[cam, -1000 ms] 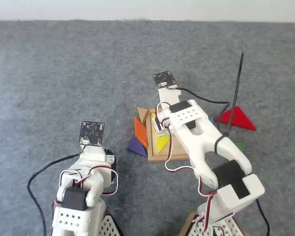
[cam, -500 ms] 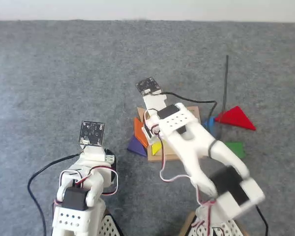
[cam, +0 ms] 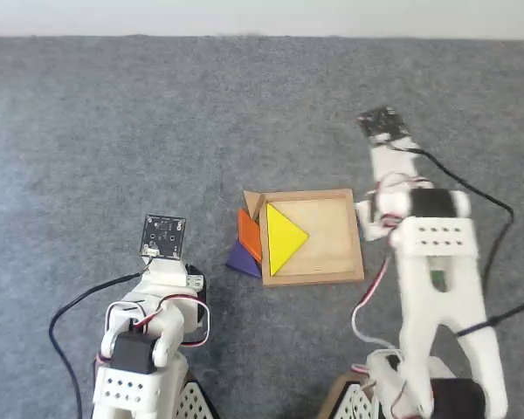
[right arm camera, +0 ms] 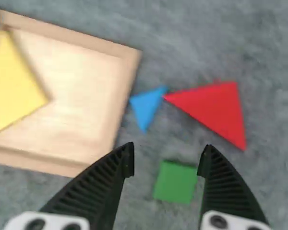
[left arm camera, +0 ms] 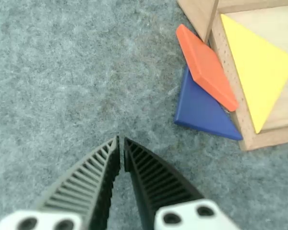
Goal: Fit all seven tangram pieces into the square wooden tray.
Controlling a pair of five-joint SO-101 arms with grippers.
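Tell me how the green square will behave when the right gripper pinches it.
The green square looks flat and rigid, so it probably stays stiff and cannot roll. Lying flat on the fuzzy grey mat, it likely resists sliding, but its low edges may slip from the open right gripper.

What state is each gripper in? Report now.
Left gripper: shut, holding nothing.
Right gripper: open, empty, above the green square.

tray point(cam: 314, 278): just 1 | triangles: 5 – yellow triangle point(cam: 282, 236), dark blue triangle point(left arm camera: 201, 112), light blue triangle point(right arm camera: 146, 104), red triangle point(right arm camera: 213, 110), bare wood triangle point(left arm camera: 197, 10) | green square point(right arm camera: 175, 182): 1 | orange parallelogram point(left arm camera: 206, 67): 1 | so 7 pieces total | arms: 2 – left arm point(cam: 144, 340), right arm point(cam: 437, 262) | grippers: 2 – left gripper point(left arm camera: 121, 140), right gripper point(right arm camera: 168, 148)
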